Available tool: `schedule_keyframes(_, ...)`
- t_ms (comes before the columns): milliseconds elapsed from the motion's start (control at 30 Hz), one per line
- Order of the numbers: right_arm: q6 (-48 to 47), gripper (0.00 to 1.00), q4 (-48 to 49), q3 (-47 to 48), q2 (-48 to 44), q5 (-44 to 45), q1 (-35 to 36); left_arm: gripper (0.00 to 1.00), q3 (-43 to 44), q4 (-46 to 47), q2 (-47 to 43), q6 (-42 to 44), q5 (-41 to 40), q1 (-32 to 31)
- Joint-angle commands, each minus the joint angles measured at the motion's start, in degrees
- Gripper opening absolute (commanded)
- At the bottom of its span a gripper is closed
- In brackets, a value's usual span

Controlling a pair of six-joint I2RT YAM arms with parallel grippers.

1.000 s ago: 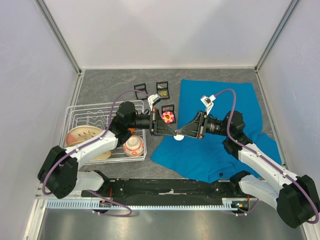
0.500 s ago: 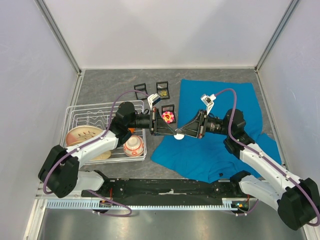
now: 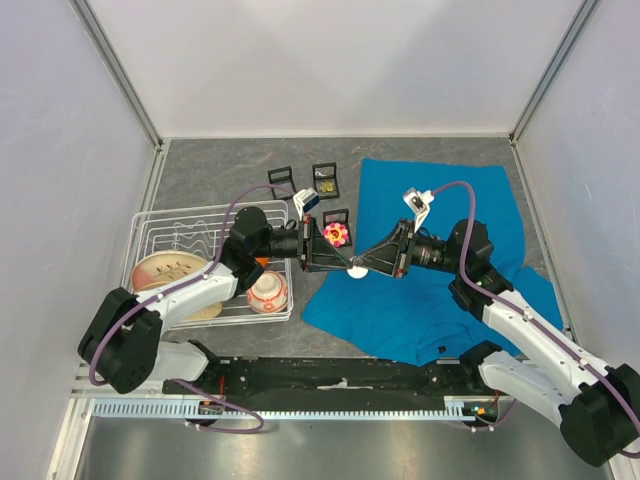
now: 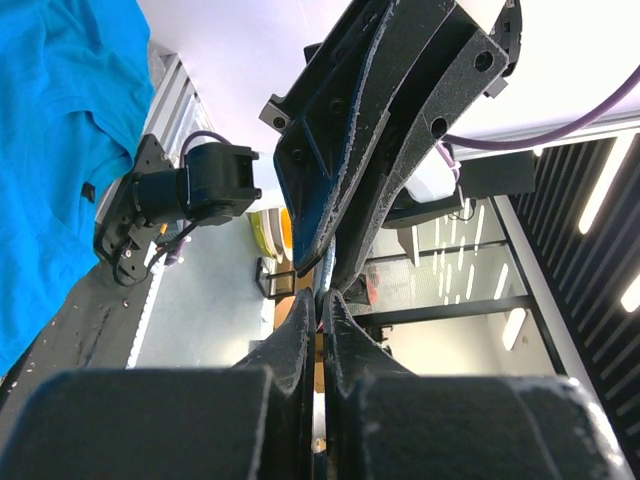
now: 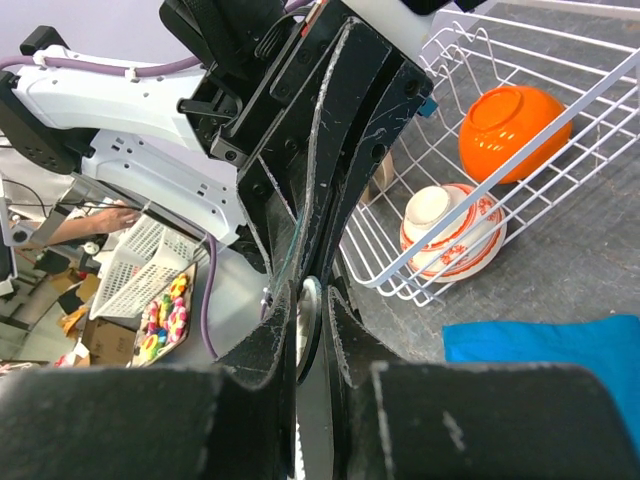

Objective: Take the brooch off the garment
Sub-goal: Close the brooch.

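The left pincer (image 4: 318,303) is squeezed shut, tip to tip with the right pincer (image 5: 309,300). The right pincer is nearly closed on a small round white thing, likely the brooch (image 3: 355,272). They hold it up, maybe to pull it apart. The blue garment (image 3: 400,310) lies flat below, by the right edge of the surface (image 3: 220,180).

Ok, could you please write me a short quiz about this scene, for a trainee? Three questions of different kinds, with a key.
1. True or false: the blue T-shirt lies inside the wire rack.
2. The plain bowl in the rack is: A green, B orange, C black.
3. Fill in: the right gripper pinches a small white ____.
Key: 1 false; 2 B; 3 disc.
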Motion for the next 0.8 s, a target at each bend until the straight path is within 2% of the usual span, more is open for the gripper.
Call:
schedule_keyframes(0, -8.57, 0.00, -6.97, -0.45, 1.83, 4.75, 0.78, 0.02, 1.62, 12.13, -1.22, -8.69, -0.42, -0.79)
schedule_keyframes(300, -16.75, 0.00, -12.69, 1.31, 0.00, 8.79, 0.95, 0.02, 1.45, 15.73, -1.30, -12.38, -0.51, -0.79)
schedule_keyframes(533, -12.99, 0.00, -9.45, -0.27, -3.00, 16.34, 2.53, 0.02, 1.45, 17.76, -0.86, -14.41, -1.83, -0.79)
schedule_keyframes(767, -8.75, 0.00, -10.49, 0.96, -2.65, 23.82, 7.36, 0.02, 1.45, 17.05, -0.69, -13.88, -2.62, -0.97)
